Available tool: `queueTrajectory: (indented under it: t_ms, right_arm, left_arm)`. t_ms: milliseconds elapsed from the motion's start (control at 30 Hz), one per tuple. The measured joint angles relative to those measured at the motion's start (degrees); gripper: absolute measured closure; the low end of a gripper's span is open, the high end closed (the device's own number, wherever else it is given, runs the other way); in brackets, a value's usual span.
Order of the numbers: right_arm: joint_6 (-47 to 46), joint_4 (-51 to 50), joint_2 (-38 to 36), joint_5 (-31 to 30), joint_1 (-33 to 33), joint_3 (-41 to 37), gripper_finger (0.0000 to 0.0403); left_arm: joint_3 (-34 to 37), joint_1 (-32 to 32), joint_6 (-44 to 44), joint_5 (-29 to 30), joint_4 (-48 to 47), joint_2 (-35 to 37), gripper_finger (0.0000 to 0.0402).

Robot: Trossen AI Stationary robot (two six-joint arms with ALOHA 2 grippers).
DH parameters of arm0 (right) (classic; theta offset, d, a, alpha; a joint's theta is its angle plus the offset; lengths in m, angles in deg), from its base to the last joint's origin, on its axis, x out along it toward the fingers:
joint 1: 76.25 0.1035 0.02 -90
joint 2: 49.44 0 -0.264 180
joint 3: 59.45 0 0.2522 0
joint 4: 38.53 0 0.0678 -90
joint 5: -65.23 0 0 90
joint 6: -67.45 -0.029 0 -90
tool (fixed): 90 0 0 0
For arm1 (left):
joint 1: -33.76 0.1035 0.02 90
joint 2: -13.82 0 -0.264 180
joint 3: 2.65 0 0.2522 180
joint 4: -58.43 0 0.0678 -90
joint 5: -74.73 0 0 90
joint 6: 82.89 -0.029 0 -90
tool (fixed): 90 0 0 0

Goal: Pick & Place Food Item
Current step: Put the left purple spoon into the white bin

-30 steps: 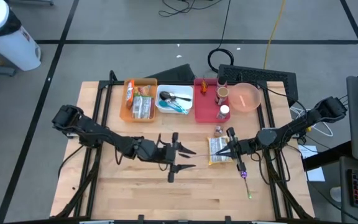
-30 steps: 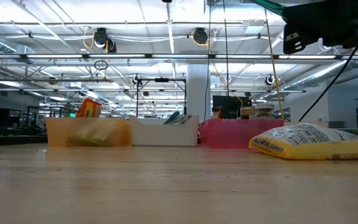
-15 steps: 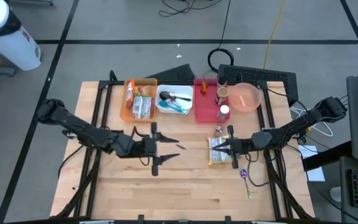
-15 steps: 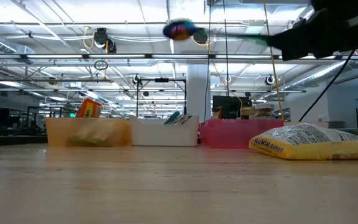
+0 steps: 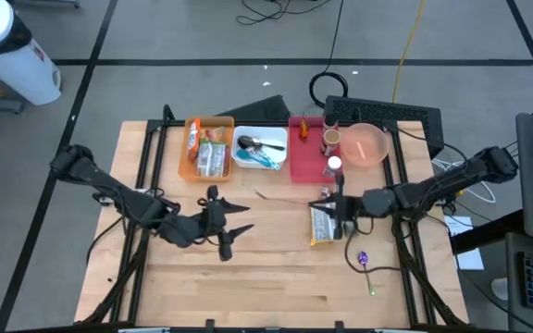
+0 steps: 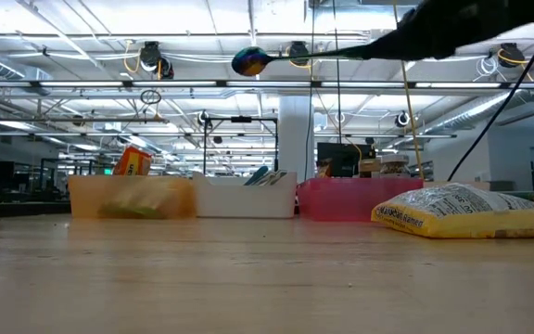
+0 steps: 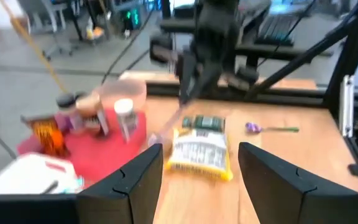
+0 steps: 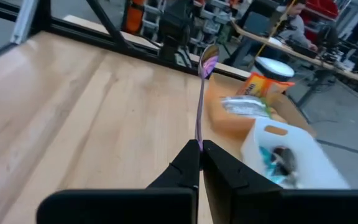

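We carry a purple spoon [image 8: 202,93] pinched tight in our right pincer [image 8: 201,149] at centre frame, probably for binning; left pincer [image 7: 194,165] hangs half-open, empty.

The left arm reached in from the table's left edge; its gripper [image 5: 232,220] hung over the centre-left of the table with the jaws parted and nothing between them. The right arm extended from the right edge toward the centre; its gripper [image 5: 327,205] had the jaws closed.
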Motion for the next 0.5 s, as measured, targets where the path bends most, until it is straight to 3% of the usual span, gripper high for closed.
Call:
queueTrajectory:
  t_ms: [167,500]
  right_arm:
    - [0.69,-7.88,0.75,5.71,-5.89,6.67,0.0403]
    - [2.88,-16.14,11.69,5.95,-17.45,16.30,0.0403]
  left_arm:
    - [2.17,0.04,6.43,0.42,-0.49,-1.10,0.0183]
    - [7.31,0.15,15.65,0.43,5.64,-8.21,0.0183]
